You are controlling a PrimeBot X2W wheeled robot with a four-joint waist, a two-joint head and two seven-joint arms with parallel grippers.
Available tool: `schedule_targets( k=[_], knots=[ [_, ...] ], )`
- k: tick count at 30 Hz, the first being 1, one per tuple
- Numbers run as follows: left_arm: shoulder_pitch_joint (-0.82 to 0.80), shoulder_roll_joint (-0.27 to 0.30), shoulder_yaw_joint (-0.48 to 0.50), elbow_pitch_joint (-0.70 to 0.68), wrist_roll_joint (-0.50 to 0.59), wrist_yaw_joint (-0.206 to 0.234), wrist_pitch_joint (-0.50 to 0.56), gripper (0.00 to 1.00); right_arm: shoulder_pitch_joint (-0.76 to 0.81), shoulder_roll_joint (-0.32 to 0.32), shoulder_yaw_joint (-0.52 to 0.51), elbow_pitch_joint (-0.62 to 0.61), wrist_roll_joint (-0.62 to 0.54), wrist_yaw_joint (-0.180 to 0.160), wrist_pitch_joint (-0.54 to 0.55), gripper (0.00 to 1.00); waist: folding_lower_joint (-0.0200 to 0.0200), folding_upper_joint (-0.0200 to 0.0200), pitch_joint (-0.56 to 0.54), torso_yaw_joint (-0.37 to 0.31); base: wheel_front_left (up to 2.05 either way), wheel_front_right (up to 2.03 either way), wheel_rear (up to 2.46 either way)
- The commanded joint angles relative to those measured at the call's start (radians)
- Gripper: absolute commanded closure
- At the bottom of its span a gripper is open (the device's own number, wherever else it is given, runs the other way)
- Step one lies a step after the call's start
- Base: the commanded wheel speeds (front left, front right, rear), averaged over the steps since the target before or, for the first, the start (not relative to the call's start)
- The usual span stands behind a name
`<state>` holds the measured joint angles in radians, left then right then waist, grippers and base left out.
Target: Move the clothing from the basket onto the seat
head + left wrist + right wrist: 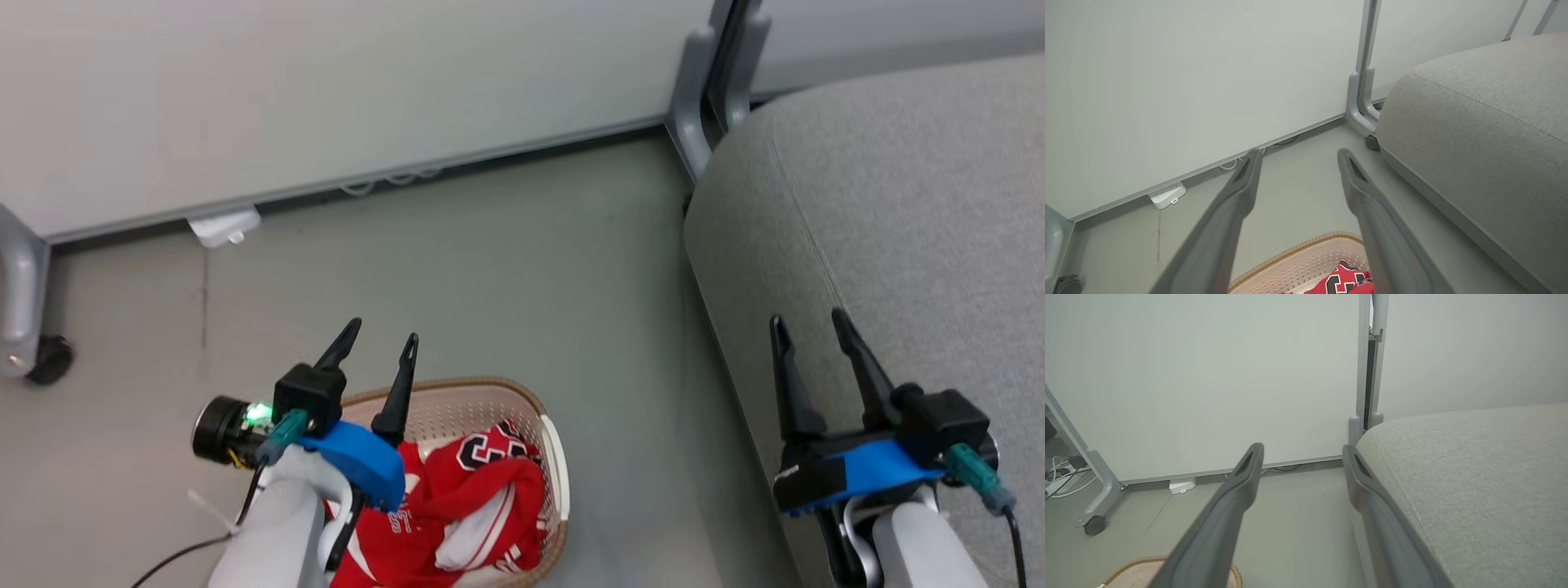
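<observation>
The cream basket (478, 400) with brown rim trim stands on the floor at the lower middle of the head view, and the red clothing (457, 506) with white stripes and black-and-white lettering lies crumpled inside it. My left gripper (382, 336) hovers open above the basket's left side, nothing between its fingers. In the left wrist view the gripper (1298, 153) points past the basket rim (1298, 249), where a bit of clothing (1347, 281) shows. The grey seat (898, 245) spreads along the right. My right gripper (808, 320) is open over the seat's front edge; it (1302, 447) frames the seat (1474, 477).
A pale partition wall (326, 98) runs along the back, with a grey post foot (694, 106) near the seat corner and a wheeled leg (33, 343) at far left. A small white box (222, 227) lies at the wall's base. Open grey floor (506, 278) separates basket and seat.
</observation>
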<state>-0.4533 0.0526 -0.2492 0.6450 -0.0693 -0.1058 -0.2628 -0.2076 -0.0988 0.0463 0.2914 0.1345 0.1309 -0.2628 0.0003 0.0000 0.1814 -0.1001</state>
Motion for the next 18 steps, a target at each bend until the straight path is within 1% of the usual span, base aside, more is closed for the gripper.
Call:
schedule_targets(
  k=[1, 6, 12, 18],
  knots=[
    [-0.034, 0.012, -0.010, 0.031, 0.009, -0.005, -0.003, 0.00, -0.027, -0.004, -0.002, -0.009, 0.006, 0.000, -0.002, 0.00, -0.0003, 0.0000, 0.076, -0.041, 0.00, 0.00, 0.00],
    [-0.132, 0.023, -0.062, 0.135, 0.033, -0.018, -0.003, 0.00, -0.092, -0.006, -0.013, -0.036, 0.016, 0.000, -0.002, 0.00, -0.0003, 0.0000, 0.174, -0.072, 0.00, 0.00, 0.00],
    [-0.239, 0.041, -0.134, 0.248, 0.063, -0.023, -0.003, 0.00, -0.171, -0.006, -0.025, -0.067, 0.027, 0.000, -0.002, 0.00, -0.0003, 0.0000, 0.295, -0.101, 0.00, 0.00, 0.00],
    [-0.325, 0.056, -0.238, 0.362, 0.090, -0.025, -0.003, 0.00, -0.238, -0.001, -0.028, -0.096, 0.033, 0.000, -0.002, 0.00, -0.0003, 0.0000, 0.405, -0.124, 0.00, 0.00, 0.00]
  ],
)
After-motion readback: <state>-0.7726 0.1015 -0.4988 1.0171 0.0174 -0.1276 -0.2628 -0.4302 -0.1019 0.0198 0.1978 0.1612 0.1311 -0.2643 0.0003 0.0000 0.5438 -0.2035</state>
